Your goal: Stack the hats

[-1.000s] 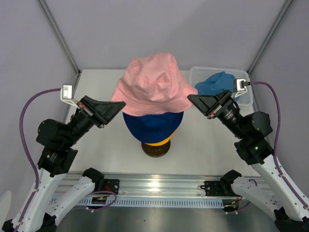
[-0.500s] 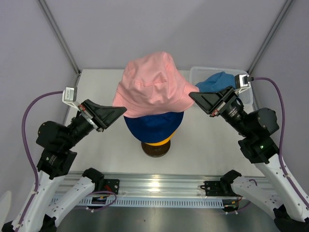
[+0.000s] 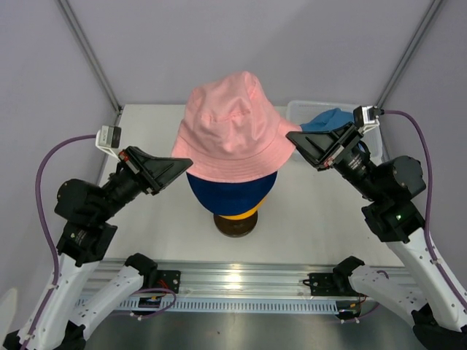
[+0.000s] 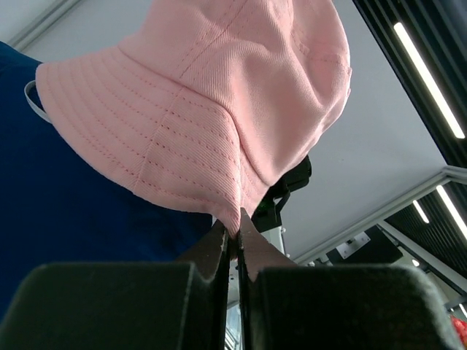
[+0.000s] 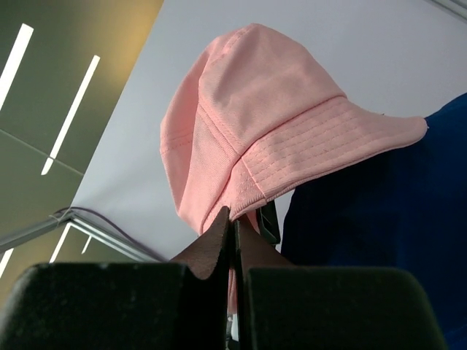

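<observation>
The pink hat (image 3: 232,131) hangs stretched between both grippers, above the navy blue hat (image 3: 232,191), which sits over the yellow hat (image 3: 238,214) on the dark round base (image 3: 235,227). My left gripper (image 3: 187,162) is shut on the pink hat's left brim; the hat (image 4: 219,109) and gripper (image 4: 238,227) also show in the left wrist view. My right gripper (image 3: 291,137) is shut on its right brim, and the right wrist view shows the same hat (image 5: 255,124) and gripper (image 5: 233,217). The sky blue hat (image 3: 325,121) lies in the white basket (image 3: 300,109).
The white basket stands at the table's back right corner, just behind my right arm. The mannequin head is hidden under the hats. Grey walls and two slanted frame posts close in the back.
Both grippers have lifted the pink hat a little higher. The right arm has moved up and back.
</observation>
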You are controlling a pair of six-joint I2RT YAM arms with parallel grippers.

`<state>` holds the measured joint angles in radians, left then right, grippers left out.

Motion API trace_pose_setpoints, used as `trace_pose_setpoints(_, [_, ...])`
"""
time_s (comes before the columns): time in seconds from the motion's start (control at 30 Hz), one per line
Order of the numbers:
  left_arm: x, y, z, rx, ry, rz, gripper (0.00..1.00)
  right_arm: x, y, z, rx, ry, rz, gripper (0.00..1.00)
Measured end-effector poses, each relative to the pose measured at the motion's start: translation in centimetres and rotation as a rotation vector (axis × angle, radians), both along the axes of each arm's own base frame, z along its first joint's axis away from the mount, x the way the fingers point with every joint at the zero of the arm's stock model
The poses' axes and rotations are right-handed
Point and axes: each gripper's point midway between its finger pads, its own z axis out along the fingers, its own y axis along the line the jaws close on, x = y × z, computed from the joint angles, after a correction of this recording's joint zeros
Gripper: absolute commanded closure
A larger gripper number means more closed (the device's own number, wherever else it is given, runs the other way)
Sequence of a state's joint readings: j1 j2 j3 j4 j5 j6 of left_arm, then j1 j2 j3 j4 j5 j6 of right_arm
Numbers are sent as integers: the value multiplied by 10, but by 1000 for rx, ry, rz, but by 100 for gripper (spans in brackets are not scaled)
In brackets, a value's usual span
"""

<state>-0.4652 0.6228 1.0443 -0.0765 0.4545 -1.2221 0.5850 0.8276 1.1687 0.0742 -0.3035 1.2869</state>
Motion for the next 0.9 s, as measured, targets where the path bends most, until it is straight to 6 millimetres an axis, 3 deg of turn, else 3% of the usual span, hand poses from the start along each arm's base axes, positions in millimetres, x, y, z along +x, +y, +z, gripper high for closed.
trace_pose_setpoints(0.2, [-17, 6, -5, 14, -23, -8, 96, -19, -11, -6, -17, -21, -3, 100])
trace_pose_setpoints(0.27, [-22, 9, -17, 44, -33, 0, 96, -20, -10, -29, -60, 2, -3, 100])
trace_pose_setpoints(0.33, [-21, 11, -36, 87, -23, 21, 96, -18, -9, -63, -121, 46, -11, 100])
trace_pose_setpoints(0.5, [-2, 13, -82, 192, 35, 94, 98, -2, -7, -127, -243, 139, -63, 100])
trace_pose_setpoints(0.6, [3, 11, -91, 221, 39, 102, 98, 0, -8, -132, -269, 130, -82, 100])
trace_pose_setpoints(0.8, [11, 15, -91, 234, 18, 155, 92, 9, -11, -133, -295, 99, -137, 100])
trace_pose_setpoints(0.9, [24, 25, -93, 244, 25, 246, 88, 22, -17, -134, -311, 102, -210, 87])
